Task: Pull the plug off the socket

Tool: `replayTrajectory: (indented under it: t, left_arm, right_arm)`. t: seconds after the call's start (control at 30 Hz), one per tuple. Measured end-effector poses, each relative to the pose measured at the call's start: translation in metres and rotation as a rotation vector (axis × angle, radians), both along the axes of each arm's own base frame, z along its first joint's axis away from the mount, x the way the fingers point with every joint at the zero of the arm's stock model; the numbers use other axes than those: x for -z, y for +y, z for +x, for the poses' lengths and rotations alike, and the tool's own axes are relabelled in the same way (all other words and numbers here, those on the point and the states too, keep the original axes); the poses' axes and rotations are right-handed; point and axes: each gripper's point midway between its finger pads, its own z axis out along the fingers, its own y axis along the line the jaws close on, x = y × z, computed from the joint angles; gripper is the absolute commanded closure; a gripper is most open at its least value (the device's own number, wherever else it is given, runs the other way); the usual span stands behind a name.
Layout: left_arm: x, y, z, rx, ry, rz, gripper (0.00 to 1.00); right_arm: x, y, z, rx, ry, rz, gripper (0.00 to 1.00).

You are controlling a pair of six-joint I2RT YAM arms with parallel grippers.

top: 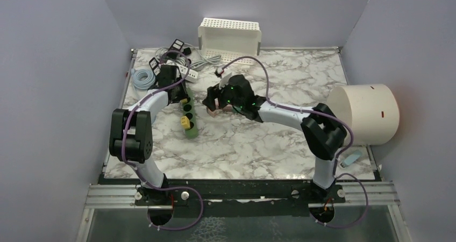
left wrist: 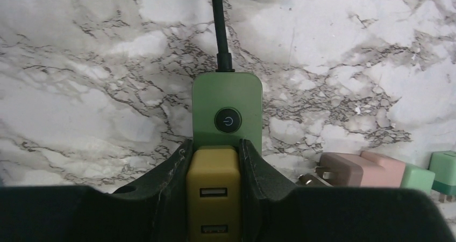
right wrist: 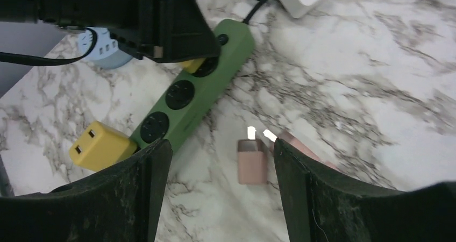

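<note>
A green power strip (top: 189,112) lies on the marble table, its round power button (left wrist: 227,120) at the far end. My left gripper (top: 176,91) is shut on a yellow USB plug (left wrist: 213,185) that sits in the socket nearest the button; the fingers (left wrist: 175,172) press both of its sides. A second yellow plug (top: 185,122) sits near the strip's other end and also shows in the right wrist view (right wrist: 99,145). My right gripper (right wrist: 220,148) is open and empty above a loose pink plug (right wrist: 253,161) lying on the table right of the strip (right wrist: 188,91).
A white basket (top: 230,35) stands at the back. White power strips (top: 180,70) and a coiled pale cable (top: 142,78) lie at the back left. A cream cylinder (top: 365,113) stands at the right. Pink plugs (left wrist: 355,169) and a green adapter (left wrist: 443,175) lie right of the strip.
</note>
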Motion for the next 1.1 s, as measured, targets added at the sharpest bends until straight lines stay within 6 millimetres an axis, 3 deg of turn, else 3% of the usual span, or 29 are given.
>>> replayTrajectory:
  t: [0.13,0.3,0.33,0.4,0.43,0.57,0.63,0.9,1.1]
  left_arm:
    - [0.003,0.007,-0.003,-0.019,0.016,0.023,1.00]
    - [0.010,0.008,-0.003,-0.021,0.033,0.030,1.00]
    - [0.015,0.008,-0.004,-0.021,0.043,0.031,1.00]
    - [0.020,0.008,-0.004,-0.021,0.054,0.034,1.00]
    - [0.022,0.009,-0.004,-0.022,0.059,0.034,1.00]
    - [0.023,0.010,-0.003,-0.025,0.061,0.035,1.00]
    - [0.026,0.012,-0.003,-0.026,0.068,0.037,1.00]
    - [0.026,0.012,-0.002,-0.018,0.082,0.011,1.00]
    - [0.023,0.016,0.000,-0.012,0.108,-0.019,1.00]
  right_arm:
    - [0.005,0.050,-0.005,-0.118,0.010,-0.002,0.38]
    - [0.020,0.088,-0.019,-0.223,0.030,-0.014,0.48]
    - [0.023,0.094,-0.020,-0.238,0.030,-0.015,0.56]
    - [0.031,0.102,-0.023,-0.260,0.040,-0.019,0.81]
    - [0.037,0.107,-0.025,-0.272,0.047,-0.021,0.86]
    - [0.078,0.117,-0.037,-0.311,0.126,-0.049,0.87]
    - [0.096,0.121,-0.042,-0.326,0.162,-0.061,0.96]
    - [0.099,0.140,-0.053,-0.363,0.178,-0.050,0.99]
    - [0.107,0.155,-0.046,-0.349,0.211,-0.030,0.99]
